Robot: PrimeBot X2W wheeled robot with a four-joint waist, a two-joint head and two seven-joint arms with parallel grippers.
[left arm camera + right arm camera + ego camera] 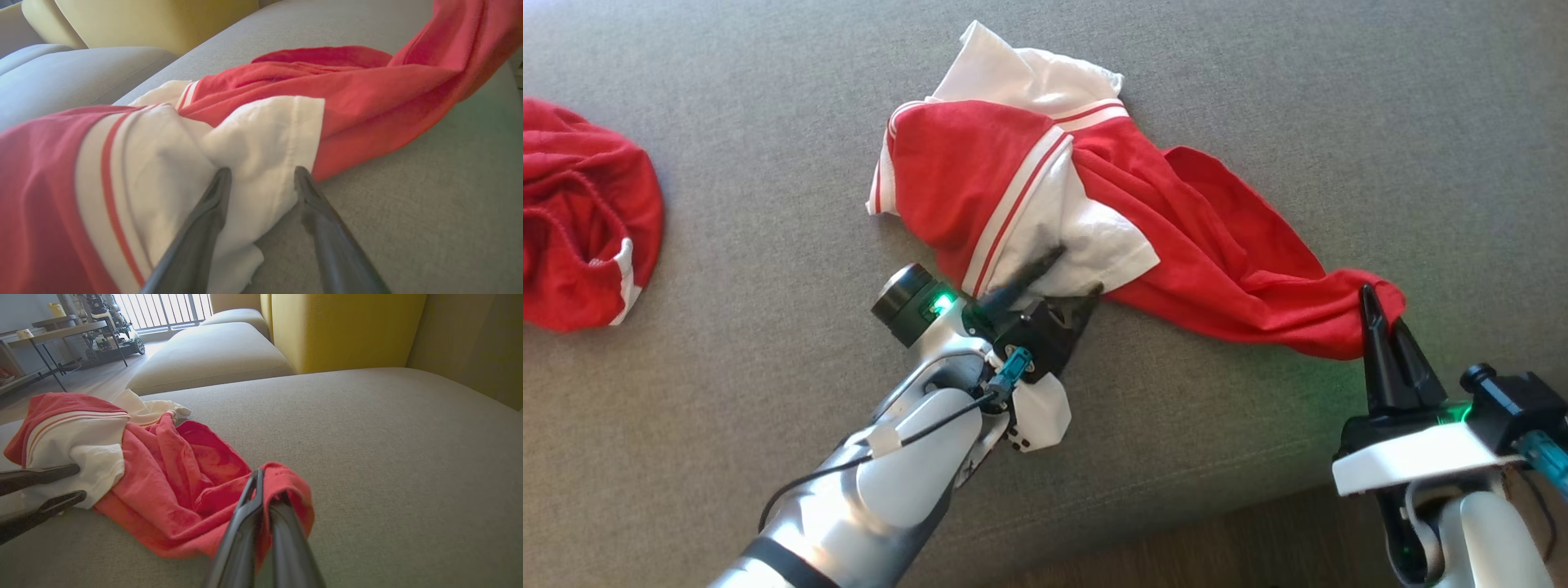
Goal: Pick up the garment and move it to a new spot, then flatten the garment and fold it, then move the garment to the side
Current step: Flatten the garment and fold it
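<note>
The garment [1013,163], red with white panels and red-striped trim, lies crumpled on the grey cushion [727,408], stretched from the middle toward the right. My left gripper [1080,268] is open, its two fingers straddling the white panel [261,139] at the garment's near edge, one finger lying on the cloth. The same gripper [81,482] shows from the side, jaws apart against the white cloth. My right gripper [1376,302] is shut on the garment's red right end [294,486], which bunches around its fingers [245,522].
A second red garment [580,212] with white trim lies bunched at the cushion's left edge. Yellow back cushions [339,330] rise behind the seat. The cushion's front edge and the dark floor [1241,547] are at the lower right.
</note>
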